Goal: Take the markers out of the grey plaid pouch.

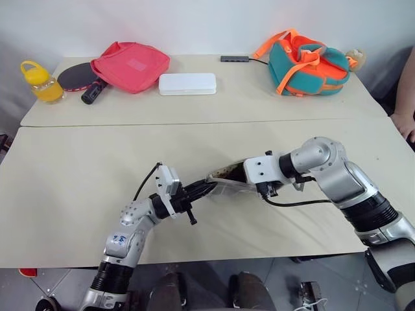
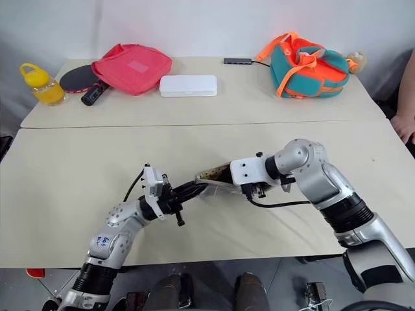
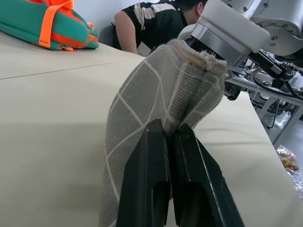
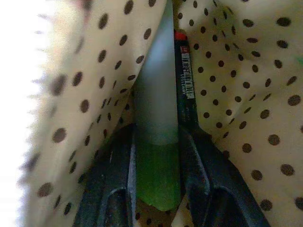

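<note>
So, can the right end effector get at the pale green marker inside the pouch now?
Probably yes: the right end effector is already inside the grey plaid pouch, its fingers on either side of the pale green marker.

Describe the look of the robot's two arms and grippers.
Both arms are silver-grey metal with black ribbed bands and white wrist housings. A black cable loops beside each wrist. The left gripper and right gripper have slim black fingers. The left arm carries a small blue-marked sticker.
</note>
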`<action>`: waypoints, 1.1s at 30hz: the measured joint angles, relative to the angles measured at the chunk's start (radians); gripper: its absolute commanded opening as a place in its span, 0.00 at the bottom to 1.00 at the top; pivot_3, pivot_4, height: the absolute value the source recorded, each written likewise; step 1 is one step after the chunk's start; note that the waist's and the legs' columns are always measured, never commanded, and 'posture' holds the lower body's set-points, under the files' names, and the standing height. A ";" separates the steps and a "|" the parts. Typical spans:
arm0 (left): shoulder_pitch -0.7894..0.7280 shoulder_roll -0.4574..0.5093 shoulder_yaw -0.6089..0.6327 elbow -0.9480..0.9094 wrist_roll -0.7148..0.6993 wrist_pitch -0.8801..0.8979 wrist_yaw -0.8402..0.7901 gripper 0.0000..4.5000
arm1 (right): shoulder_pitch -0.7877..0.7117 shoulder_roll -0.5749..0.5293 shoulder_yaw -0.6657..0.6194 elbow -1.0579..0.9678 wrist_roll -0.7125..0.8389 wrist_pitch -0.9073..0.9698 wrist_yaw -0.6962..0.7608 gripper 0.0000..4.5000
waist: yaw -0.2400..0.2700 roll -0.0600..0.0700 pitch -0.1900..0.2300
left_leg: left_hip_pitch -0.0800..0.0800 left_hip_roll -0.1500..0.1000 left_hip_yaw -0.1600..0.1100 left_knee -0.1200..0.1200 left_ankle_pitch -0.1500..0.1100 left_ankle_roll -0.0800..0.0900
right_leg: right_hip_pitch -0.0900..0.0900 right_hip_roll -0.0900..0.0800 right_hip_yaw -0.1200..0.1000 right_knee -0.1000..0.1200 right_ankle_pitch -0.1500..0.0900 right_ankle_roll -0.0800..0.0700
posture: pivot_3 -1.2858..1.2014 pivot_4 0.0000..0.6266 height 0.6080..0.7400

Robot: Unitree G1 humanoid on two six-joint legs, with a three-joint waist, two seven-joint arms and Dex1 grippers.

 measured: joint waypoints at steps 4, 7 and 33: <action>0.000 -0.001 0.005 0.000 0.004 0.000 0.002 0.00 | 0.001 0.017 0.000 0.002 -0.003 0.010 -0.008 0.57 | -0.001 0.000 0.000 | 0.000 0.000 0.000 0.000 0.000 0.000 | 0.000 0.000 0.000 0.000 0.000 0.000 | 0.52 0.24 1.00; 0.001 -0.008 0.005 0.000 0.008 0.000 0.003 0.00 | 0.001 0.023 -0.001 0.002 -0.005 0.009 -0.021 0.57 | 0.000 0.000 0.000 | 0.000 0.000 0.000 0.000 0.000 0.000 | 0.000 0.000 0.000 0.000 0.000 0.000 | 0.52 0.24 1.00; 0.006 0.023 0.031 -0.019 0.008 -0.008 -0.012 0.00 | 0.003 -0.017 -0.097 -0.081 0.102 0.080 0.027 0.12 | 0.004 0.000 0.000 | -0.001 0.000 -0.001 0.000 0.000 0.000 | 0.000 0.000 0.000 -0.001 0.000 0.000 | 0.52 0.24 1.00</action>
